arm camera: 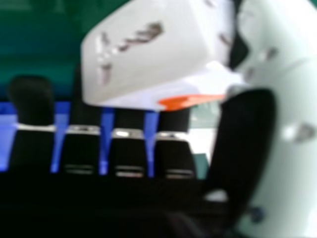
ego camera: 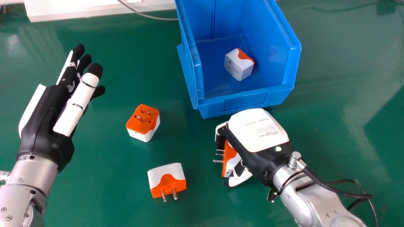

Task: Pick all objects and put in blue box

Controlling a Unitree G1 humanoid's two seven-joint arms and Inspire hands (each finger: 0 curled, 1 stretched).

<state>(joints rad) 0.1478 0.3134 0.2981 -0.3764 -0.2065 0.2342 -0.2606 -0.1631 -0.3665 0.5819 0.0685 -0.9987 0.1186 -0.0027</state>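
2 plugs lie on the tabletop, 1 plug in the box. fingers of the right hand pinch 1 more plug; the left hand has straight fingers.

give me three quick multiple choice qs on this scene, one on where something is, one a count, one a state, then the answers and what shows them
1. Where is the travel adapter with its prongs pointing up?
A) on the white panel at the back
B) on the green table, left of the blue box
C) in the right hand

2. How many adapters lie inside the blue box?
A) none
B) three
C) one

3. How is the left hand?
A) open, holding nothing
B) curled round a prong
C) closed in a fist

Answers:
1 B: its orange face and prongs are up, with green tabletop all around.
2 C: a single adapter lies on the box's floor.
3 A: its fingers are stretched out and nothing is in its grasp.
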